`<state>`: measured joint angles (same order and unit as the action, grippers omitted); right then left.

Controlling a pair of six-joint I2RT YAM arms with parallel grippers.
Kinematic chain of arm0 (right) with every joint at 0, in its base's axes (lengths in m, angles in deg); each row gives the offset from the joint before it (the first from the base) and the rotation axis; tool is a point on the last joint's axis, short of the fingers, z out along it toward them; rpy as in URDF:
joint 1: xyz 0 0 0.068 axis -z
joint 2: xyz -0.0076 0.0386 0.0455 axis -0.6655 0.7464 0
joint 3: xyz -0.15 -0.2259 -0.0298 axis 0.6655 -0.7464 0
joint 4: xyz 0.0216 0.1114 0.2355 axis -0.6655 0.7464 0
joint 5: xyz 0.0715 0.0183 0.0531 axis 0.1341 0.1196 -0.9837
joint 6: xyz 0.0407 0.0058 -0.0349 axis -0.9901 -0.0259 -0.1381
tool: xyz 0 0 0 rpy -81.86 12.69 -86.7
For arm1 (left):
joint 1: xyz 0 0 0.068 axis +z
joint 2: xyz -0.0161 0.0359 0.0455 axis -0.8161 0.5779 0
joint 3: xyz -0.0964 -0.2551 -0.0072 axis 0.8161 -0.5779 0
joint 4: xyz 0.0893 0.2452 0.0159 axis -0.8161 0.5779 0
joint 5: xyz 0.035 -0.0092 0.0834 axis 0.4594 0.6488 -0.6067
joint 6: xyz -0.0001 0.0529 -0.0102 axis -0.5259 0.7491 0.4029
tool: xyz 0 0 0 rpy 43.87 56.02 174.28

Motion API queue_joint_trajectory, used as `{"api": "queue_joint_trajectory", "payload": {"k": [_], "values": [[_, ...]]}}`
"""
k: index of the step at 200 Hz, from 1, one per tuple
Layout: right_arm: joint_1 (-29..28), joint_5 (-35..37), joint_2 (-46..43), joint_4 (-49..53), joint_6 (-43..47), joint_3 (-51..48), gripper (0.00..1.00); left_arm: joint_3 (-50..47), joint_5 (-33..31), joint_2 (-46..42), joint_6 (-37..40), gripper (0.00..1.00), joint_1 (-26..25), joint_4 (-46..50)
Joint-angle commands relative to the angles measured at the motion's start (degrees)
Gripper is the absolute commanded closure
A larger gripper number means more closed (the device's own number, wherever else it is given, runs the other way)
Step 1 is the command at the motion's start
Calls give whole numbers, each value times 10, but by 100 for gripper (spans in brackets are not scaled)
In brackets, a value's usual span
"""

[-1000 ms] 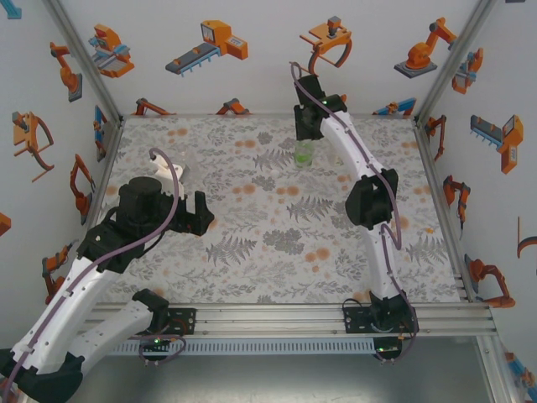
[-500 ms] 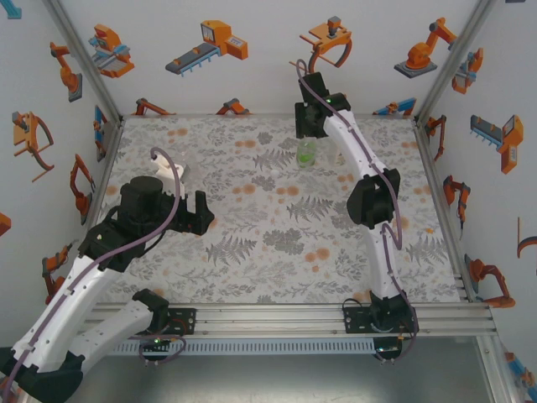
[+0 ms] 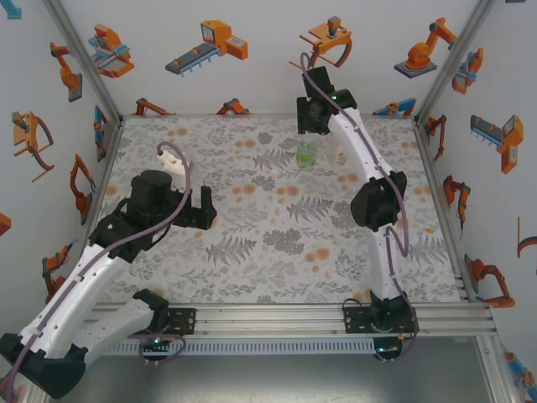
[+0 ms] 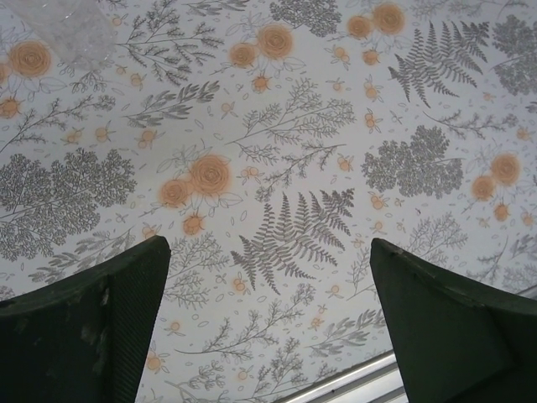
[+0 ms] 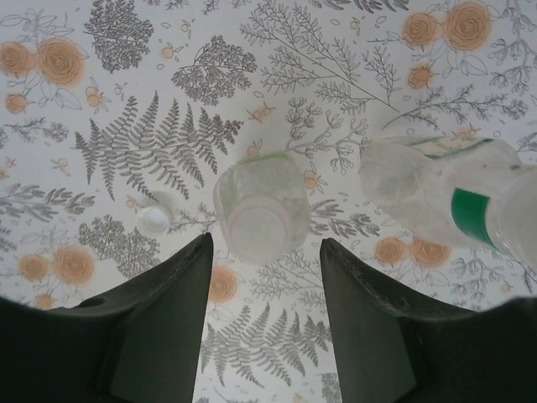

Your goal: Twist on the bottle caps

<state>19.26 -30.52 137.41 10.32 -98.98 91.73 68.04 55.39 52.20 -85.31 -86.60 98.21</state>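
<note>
The right tool (image 5: 264, 242) is held above the short green bottle (image 5: 258, 201) at the far side of the tabletop (image 3: 277, 243). Its jaws are parted narrower than the bottle and nothing is gripped. Whether a cap is seated on that bottle cannot be told. A small white cap (image 5: 153, 220) is seen loose just beside it, and a taller clear bottle (image 5: 445, 189) is placed near on the other side, so everything is grouped within one reach. The left tool (image 4: 268, 243) is spread wide and empty over the tabletop, probably parked out of the way.
</note>
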Motion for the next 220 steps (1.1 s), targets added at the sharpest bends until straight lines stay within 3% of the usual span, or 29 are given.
{"api": "queue_joint_trajectory", "payload": {"k": [1, 62, 132, 220], "values": [[2, -7, -75, 9, 5, -34, 48, -9, -28, 27, -8, 1, 10, -35], [2, -28, -187, -17, -11, -169, 48, -25, -66, 120, -2, 3, 77, -144], [2, -28, -322, -38, -21, -302, 48, -10, -44, 254, 29, 3, 183, -319], [3, -11, -410, -30, -18, -357, 47, 127, -14, 460, 46, 3, 210, -374]]}}
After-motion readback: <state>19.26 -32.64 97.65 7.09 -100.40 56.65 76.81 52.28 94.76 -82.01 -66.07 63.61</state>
